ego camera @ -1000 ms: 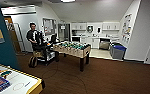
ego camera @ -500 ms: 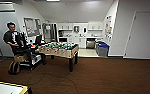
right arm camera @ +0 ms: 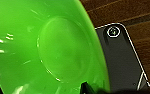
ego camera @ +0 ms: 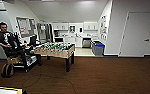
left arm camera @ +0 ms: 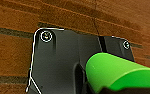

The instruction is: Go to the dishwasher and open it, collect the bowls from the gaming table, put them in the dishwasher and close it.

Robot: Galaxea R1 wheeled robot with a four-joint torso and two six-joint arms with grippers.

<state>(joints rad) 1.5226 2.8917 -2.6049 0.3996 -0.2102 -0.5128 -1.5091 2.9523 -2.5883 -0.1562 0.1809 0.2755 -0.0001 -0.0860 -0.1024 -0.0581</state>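
The dark fingers (right arm camera: 85, 87) of the right gripper (right arm camera: 91, 90) are clamped on the rim of the lime green bowl (right arm camera: 46, 47), which hangs tilted above the brown plank floor (right arm camera: 121, 12), its hollow facing the wrist camera. Close by the left gripper (left arm camera: 121, 91) sits a rounded green thing (left arm camera: 116, 71); I cannot tell whether that gripper is closed or what the green thing is. Further out, from the head view, the foosball table (ego camera: 54, 48) stands left of centre. A person (ego camera: 3, 38) sits at a wheeled control rig (ego camera: 18, 60) just beside it, at the left edge. The dishwasher (ego camera: 86, 43) shows small and silver-grey in the white kitchen at the back, centre of frame, with a blue bin (ego camera: 98, 48) near it on the right. A corner of the gaming table (ego camera: 6, 88), yellow-edged, pokes in at lower left. A white door (ego camera: 138, 35) fills the right wall.
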